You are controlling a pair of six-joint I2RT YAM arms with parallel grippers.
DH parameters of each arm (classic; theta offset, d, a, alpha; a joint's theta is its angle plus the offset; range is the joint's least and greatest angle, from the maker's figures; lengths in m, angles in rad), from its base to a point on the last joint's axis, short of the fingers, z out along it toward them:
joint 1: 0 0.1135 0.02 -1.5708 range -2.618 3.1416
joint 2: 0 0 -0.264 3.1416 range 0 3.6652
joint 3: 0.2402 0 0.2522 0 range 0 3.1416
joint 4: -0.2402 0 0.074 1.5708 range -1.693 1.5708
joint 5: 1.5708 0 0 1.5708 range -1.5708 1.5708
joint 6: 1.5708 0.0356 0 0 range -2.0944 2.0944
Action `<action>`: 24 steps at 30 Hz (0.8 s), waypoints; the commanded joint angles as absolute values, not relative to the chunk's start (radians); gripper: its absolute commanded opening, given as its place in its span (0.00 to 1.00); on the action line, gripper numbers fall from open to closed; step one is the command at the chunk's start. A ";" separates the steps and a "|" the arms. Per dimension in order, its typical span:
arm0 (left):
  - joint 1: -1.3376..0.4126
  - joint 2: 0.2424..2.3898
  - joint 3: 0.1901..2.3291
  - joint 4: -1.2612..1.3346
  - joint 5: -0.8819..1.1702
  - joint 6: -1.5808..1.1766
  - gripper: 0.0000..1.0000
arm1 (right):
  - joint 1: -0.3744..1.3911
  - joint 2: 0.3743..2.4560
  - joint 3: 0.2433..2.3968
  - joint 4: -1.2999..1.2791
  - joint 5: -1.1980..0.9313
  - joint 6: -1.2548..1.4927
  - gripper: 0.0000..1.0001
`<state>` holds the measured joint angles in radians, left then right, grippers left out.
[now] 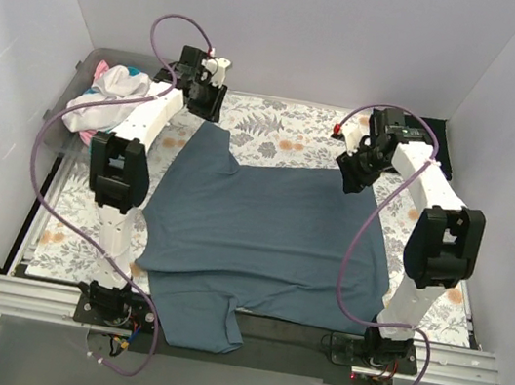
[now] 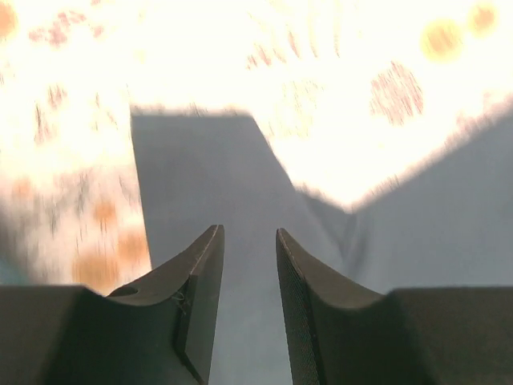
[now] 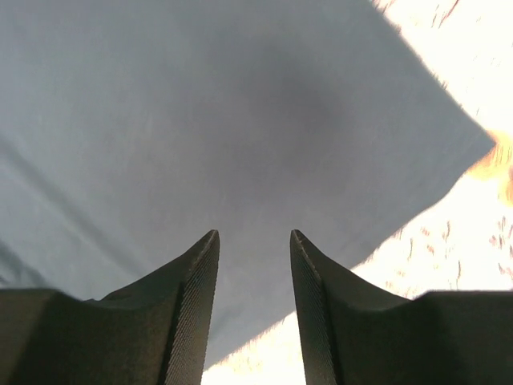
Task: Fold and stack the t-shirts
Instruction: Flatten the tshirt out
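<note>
A large slate blue-grey t-shirt (image 1: 270, 234) lies spread flat on the floral table cloth (image 1: 278, 127), with one sleeve hanging over the near edge. My left gripper (image 1: 206, 97) hovers over the far-left sleeve (image 2: 208, 176). Its jaws are a narrow gap apart and nothing is between them (image 2: 248, 233). My right gripper (image 1: 354, 176) hangs above the shirt's far-right corner (image 3: 200, 120), open and empty (image 3: 254, 234). White, teal and pink t-shirts (image 1: 106, 93) are heaped at the far left.
The heap sits in a clear plastic bin (image 1: 86, 65) against the left wall. A black cloth (image 1: 441, 144) lies at the far right, behind the right arm. Grey walls close in the table on three sides.
</note>
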<state>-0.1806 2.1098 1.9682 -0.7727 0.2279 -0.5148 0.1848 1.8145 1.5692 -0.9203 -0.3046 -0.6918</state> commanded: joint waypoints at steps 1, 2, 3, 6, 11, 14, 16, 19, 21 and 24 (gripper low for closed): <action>-0.183 2.267 2.144 -0.723 0.088 -0.592 0.31 | 0.190 1.907 1.683 -0.916 -0.377 -0.566 0.47; -0.183 2.319 2.167 -0.707 0.071 -0.594 0.31 | 0.193 1.920 1.706 -0.910 -0.383 -0.557 0.46; -0.183 2.341 2.183 -0.681 0.033 -0.592 0.32 | 0.196 1.946 1.735 -0.904 -0.394 -0.540 0.46; -0.181 2.390 2.184 -0.608 -0.038 -0.557 0.38 | 0.207 1.982 1.764 -0.899 -0.408 -0.528 0.46; -0.158 2.399 2.132 -0.486 -0.068 -0.520 0.39 | 0.218 1.979 1.718 -0.890 -0.420 -0.532 0.46; -0.158 2.424 2.135 -0.471 -0.060 -0.496 0.39 | 0.219 1.965 1.681 -0.879 -0.417 -0.537 0.46; -0.158 2.437 2.135 -0.469 -0.057 -0.489 0.39 | 0.219 1.960 1.666 -0.870 -0.413 -0.537 0.46; -0.155 2.451 2.123 -0.463 -0.045 -0.486 0.39 | 0.219 1.962 1.664 -0.868 -0.408 -0.537 0.47; -0.153 2.459 2.121 -0.463 -0.035 -0.488 0.39 | 0.221 1.971 1.669 -0.867 -0.399 -0.537 0.47; -0.147 2.471 2.118 -0.463 -0.002 -0.503 0.39 | 0.221 1.983 1.674 -0.865 -0.388 -0.538 0.47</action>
